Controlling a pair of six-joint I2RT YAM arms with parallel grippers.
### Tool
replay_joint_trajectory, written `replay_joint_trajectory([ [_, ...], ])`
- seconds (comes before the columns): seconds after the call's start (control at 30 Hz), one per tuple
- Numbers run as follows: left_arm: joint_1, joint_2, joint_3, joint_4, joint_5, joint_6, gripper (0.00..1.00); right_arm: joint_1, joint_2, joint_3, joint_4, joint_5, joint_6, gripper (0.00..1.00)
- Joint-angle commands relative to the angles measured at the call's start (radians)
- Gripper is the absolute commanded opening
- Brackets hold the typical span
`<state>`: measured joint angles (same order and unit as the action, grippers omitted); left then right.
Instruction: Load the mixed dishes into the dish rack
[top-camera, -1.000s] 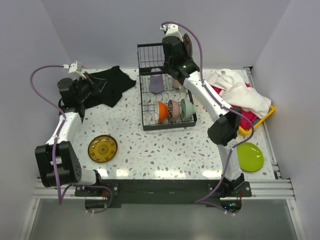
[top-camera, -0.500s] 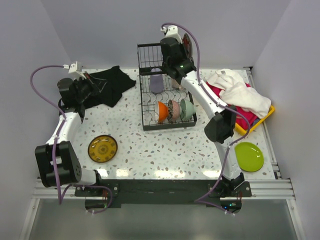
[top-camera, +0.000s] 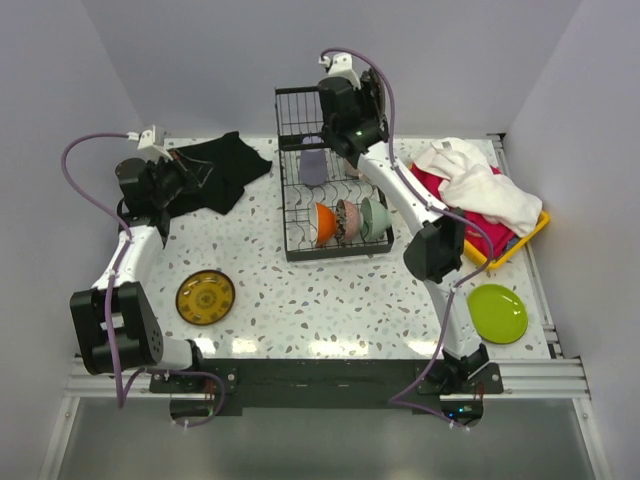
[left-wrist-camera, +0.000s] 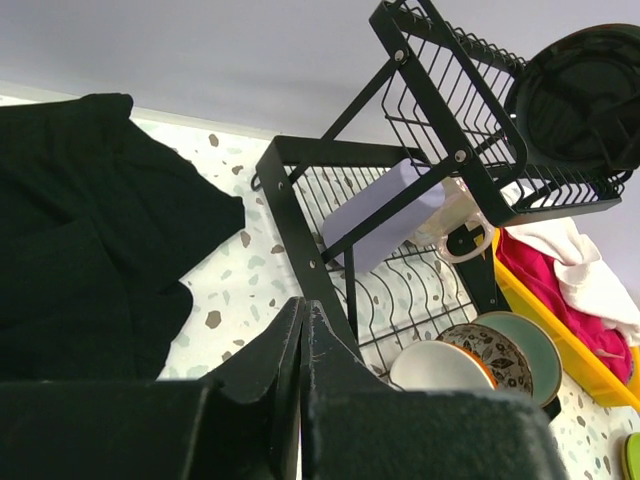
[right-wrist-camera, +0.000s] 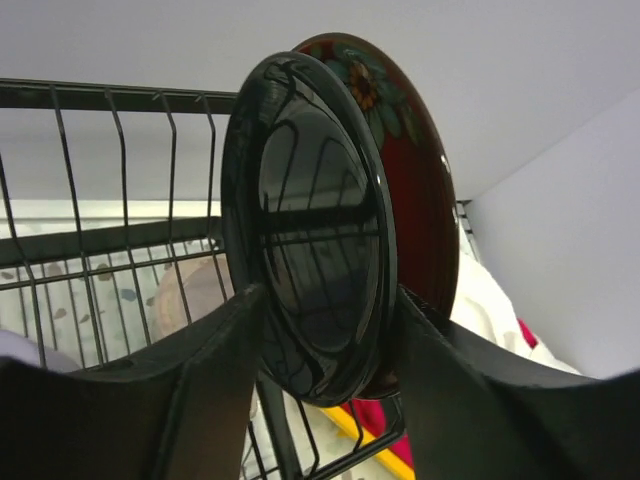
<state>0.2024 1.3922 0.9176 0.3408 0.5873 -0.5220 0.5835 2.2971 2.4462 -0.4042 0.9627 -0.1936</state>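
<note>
The black wire dish rack (top-camera: 300, 250) stands at the back centre. A black plate (right-wrist-camera: 315, 230) stands on edge in its raised basket, in front of a red floral plate (right-wrist-camera: 425, 190). My right gripper (right-wrist-camera: 328, 300) straddles the black plate with its fingers spread apart, open. On the lower grid sit an orange bowl (top-camera: 324, 222), a patterned bowl (top-camera: 347, 218), a pale green bowl (top-camera: 374, 217) and a lavender mug (top-camera: 313, 166). A pinkish mug (left-wrist-camera: 455, 215) lies beside the lavender one. My left gripper (left-wrist-camera: 302, 305) is shut and empty, over at the far left.
A black cloth (top-camera: 222, 170) lies under the left gripper. A dark plate with a yellow pattern (top-camera: 206, 296) sits on the table at the near left, a lime green plate (top-camera: 499, 312) at the near right. The yellow tray (top-camera: 520, 240) holds white and pink cloths.
My right gripper has opened its fingers off the black plate, which now stands in the upper basket. The right arm has shifted slightly left. The left arm has stayed put.
</note>
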Motion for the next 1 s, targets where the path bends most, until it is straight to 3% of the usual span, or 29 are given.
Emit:
replay_joint_trajectory([
  [0.0, 0.005, -0.021, 0.001, 0.018, -0.003, 0.030, 0.08, 0.012, -0.088, -0.001, 0.042, -0.010, -0.020, 0.59],
  [0.13, 0.005, -0.028, 0.026, -0.005, 0.008, 0.057, 0.30, 0.056, -0.165, -0.032, 0.054, -0.022, -0.043, 0.63],
  [0.23, 0.005, -0.030, 0.043, -0.045, 0.016, 0.092, 0.40, 0.085, -0.202, -0.032, 0.044, -0.007, -0.041, 0.67],
  [0.47, 0.005, -0.038, 0.070, -0.154, 0.029, 0.180, 0.48, 0.121, -0.290, -0.091, 0.019, 0.016, -0.033, 0.75],
  [0.57, 0.009, -0.036, 0.081, -0.273, 0.038, 0.318, 0.52, 0.121, -0.336, -0.111, -0.002, -0.005, -0.021, 0.73],
  [0.63, 0.035, -0.013, 0.113, -0.448, 0.112, 0.488, 0.53, 0.121, -0.388, -0.122, -0.086, -0.106, 0.046, 0.74],
  [0.67, 0.075, 0.002, 0.130, -0.520, 0.141, 0.560, 0.53, 0.121, -0.410, -0.154, -0.134, -0.170, 0.078, 0.80],
  [0.7, 0.098, 0.045, 0.150, -0.599, 0.173, 0.699, 0.53, 0.121, -0.442, -0.186, -0.219, -0.356, 0.106, 0.84],
  [0.77, 0.171, 0.105, 0.226, -0.886, 0.249, 0.866, 0.54, 0.119, -0.535, -0.340, -0.264, -0.564, 0.122, 0.89],
  [0.8, 0.190, 0.173, 0.260, -1.001, 0.255, 1.075, 0.54, 0.121, -0.562, -0.395, -0.298, -0.669, 0.125, 0.89],
  [0.83, 0.209, 0.204, 0.309, -1.209, 0.256, 1.176, 0.53, 0.121, -0.583, -0.441, -0.315, -0.822, 0.156, 0.89],
  [0.9, 0.242, 0.284, 0.337, -1.368, 0.199, 1.420, 0.54, 0.121, -0.631, -0.559, -0.350, -0.957, 0.172, 0.90],
  [0.97, 0.255, 0.327, 0.342, -1.494, 0.145, 1.513, 0.54, 0.119, -0.662, -0.662, -0.355, -1.146, 0.171, 0.96],
])
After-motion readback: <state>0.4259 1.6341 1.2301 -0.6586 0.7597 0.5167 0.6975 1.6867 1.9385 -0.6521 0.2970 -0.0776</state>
